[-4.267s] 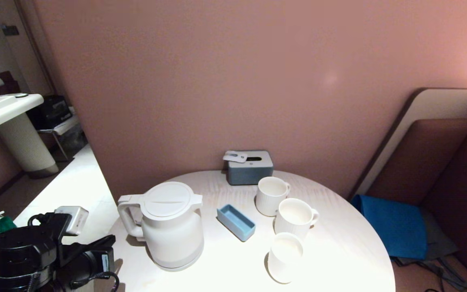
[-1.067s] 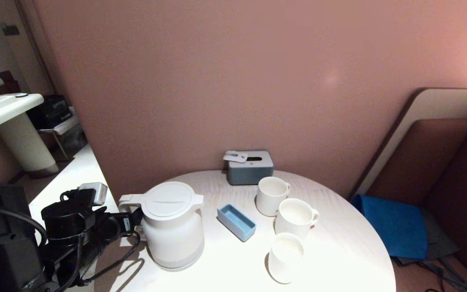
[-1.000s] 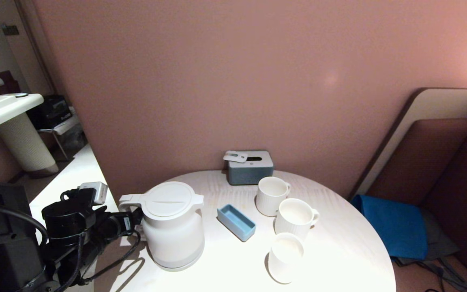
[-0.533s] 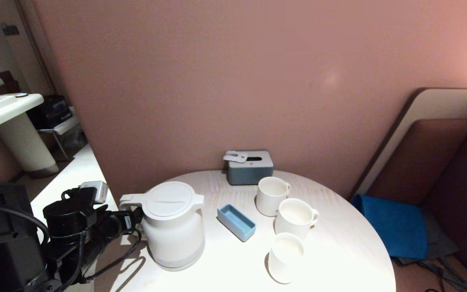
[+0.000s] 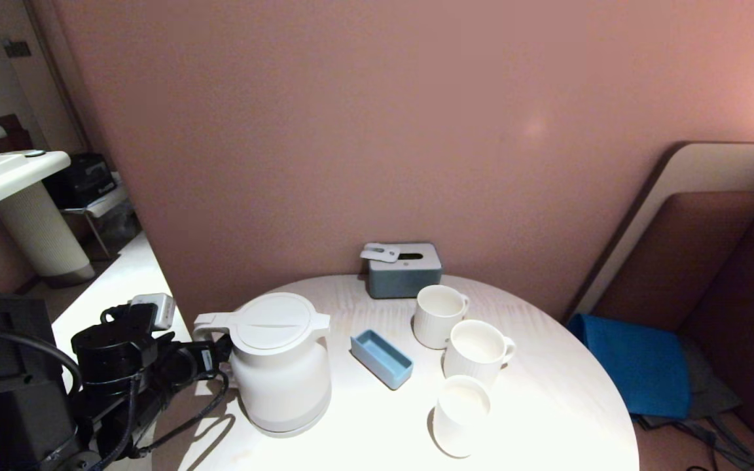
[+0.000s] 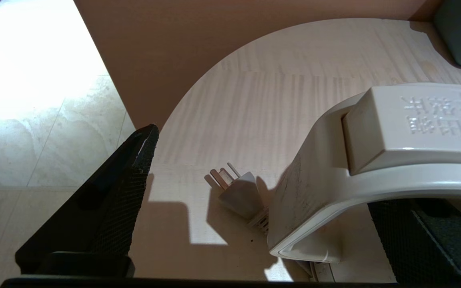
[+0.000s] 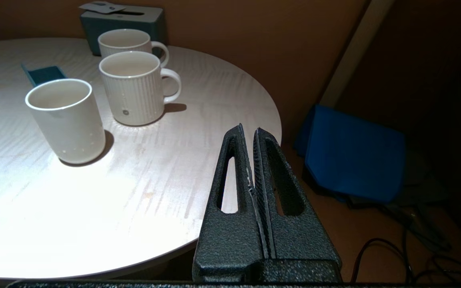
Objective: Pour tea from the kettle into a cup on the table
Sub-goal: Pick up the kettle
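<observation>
The white kettle [image 5: 280, 366] stands upright at the left of the round pale table [image 5: 547, 405], lid closed, loop handle [image 5: 210, 325] turned toward the left edge. My left gripper [image 5: 215, 358] is open at that handle. In the left wrist view its two black fingers [image 6: 114, 200] stand wide apart, with the handle [image 6: 334, 168] between them and untouched. Three white cups stand in a row to the right: far [image 5: 439, 314], middle [image 5: 478, 350], near [image 5: 461, 412]. No tea shows. My right gripper [image 7: 248, 134] is shut and empty, parked off the table's right edge.
A small blue tray [image 5: 381, 358] lies between the kettle and the cups. A grey tissue box [image 5: 404, 269] sits at the back by the wall. A grey plug [image 6: 238, 192] lies on the table under the handle. A blue cloth [image 5: 635, 363] lies on the bench at right.
My left arm has moved in from the left and brought its open gripper up to the kettle's handle. Over the last second it has hardly moved. Kettle and cups stay put.
</observation>
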{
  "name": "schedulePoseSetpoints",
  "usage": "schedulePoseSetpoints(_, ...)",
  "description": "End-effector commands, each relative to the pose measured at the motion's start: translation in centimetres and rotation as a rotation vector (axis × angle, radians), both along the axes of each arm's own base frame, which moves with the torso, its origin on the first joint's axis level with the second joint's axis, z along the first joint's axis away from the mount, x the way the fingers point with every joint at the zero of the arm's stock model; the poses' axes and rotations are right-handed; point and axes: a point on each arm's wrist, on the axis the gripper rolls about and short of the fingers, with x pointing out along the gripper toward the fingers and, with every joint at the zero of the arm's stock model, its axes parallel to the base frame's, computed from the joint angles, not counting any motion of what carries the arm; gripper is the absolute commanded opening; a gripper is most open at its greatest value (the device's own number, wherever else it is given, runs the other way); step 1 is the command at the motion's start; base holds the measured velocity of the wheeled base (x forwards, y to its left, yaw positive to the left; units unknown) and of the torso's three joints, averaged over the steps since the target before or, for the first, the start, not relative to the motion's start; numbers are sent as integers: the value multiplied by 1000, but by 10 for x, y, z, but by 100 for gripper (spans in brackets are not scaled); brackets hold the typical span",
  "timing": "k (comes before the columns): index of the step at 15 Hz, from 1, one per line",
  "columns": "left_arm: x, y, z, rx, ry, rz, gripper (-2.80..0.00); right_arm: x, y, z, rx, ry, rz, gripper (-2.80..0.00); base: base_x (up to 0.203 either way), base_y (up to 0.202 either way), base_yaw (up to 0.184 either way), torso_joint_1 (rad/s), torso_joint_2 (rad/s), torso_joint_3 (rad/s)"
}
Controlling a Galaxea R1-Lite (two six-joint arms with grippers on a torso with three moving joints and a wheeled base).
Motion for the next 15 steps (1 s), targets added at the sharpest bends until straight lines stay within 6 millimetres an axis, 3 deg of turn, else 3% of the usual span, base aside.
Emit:
schedulePoseSetpoints(1, 1, 0, 6, -11, -52, 1, 0, 0, 0, 0, 0, 0, 1, -280, 0, 0, 0, 0, 0, 0)
schedulePoseSetpoints(12, 0, 0, 9, -13, -62, 1, 0, 0, 0, 0, 0, 0, 1, -280, 0, 0, 0, 0, 0, 0)
schedulePoseSetpoints(13, 0, 0, 8, -12, -59, 1, -280, 0, 0, 0, 0, 0, 0, -280, 0, 0, 0, 0, 0, 0)
schedulePoseSetpoints(15, 0, -1, 8, -13, -60, 0, -280, 0, 0, 0, 0, 0, 0, -280, 0, 0, 0, 0, 0, 0)
